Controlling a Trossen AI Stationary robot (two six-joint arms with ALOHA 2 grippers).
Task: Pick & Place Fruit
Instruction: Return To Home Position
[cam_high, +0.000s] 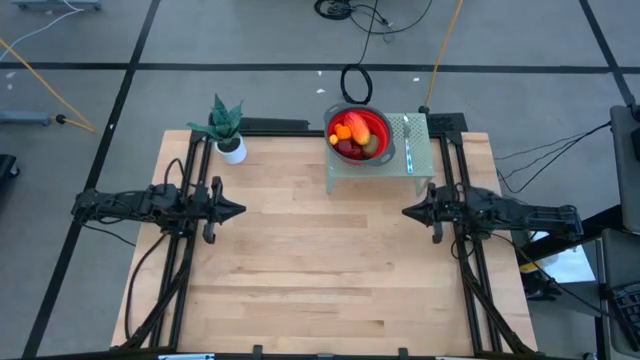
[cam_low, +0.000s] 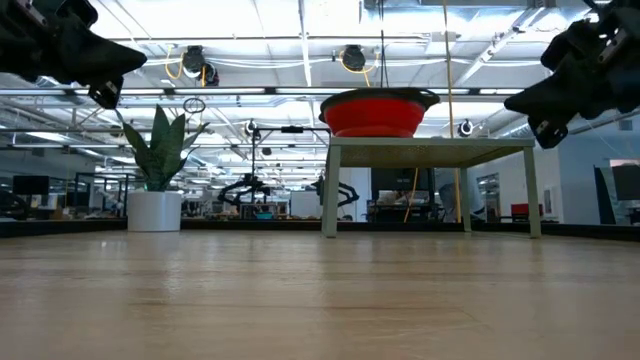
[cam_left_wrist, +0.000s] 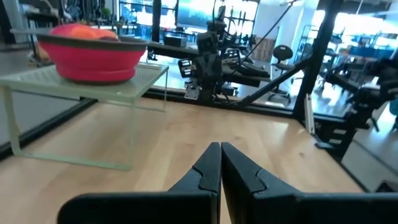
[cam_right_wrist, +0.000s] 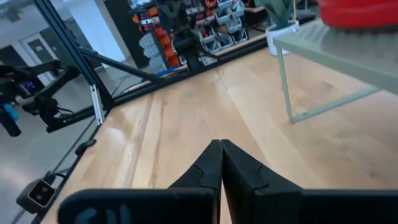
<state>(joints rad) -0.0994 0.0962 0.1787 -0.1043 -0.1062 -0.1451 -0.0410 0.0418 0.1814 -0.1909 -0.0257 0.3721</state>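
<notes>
Fruit (cam_high: 353, 131) all sits piled in the red bowl (cam_high: 380, 119). Red-orange, orange, dark red and olive-brown pieces are visible from above; an exact count can't be made. None lies loose on the counter (cam_high: 320, 265).

The bowl stands on a small pale green shelf (cam_high: 420, 165) at the counter's far edge, right of centre. A slim knife (cam_high: 408, 140) lies flat on the shelf just beside the bowl, on the right-arm side, not touching it. A potted plant (cam_high: 226, 128) stands at the far left of the counter, well apart from the shelf.

The left arm (cam_high: 150, 205) is stretched level at the counter's left edge, pointing inward. The left jaws are closed and empty, fingers (cam_left_wrist: 208, 169) pressed together in the left wrist view, raised off the wood. That view also shows the bowl (cam_left_wrist: 93, 57) with orange fruit (cam_left_wrist: 84, 31) poking above its rim.

The right arm (cam_high: 510, 213) mirrors it at the right edge, pointing inward. The right jaws are closed with nothing held, fingers (cam_right_wrist: 210, 165) meeting in the right wrist view. The two sets of jaws face each other, well apart, with bare wood between.

In the low view both arms hang high at the picture's sides, clear of the counter, left arm (cam_low: 60, 45) and right arm (cam_low: 580, 70). The bowl (cam_low: 375, 112) sits on top of the shelf (cam_low: 430, 148).
</notes>
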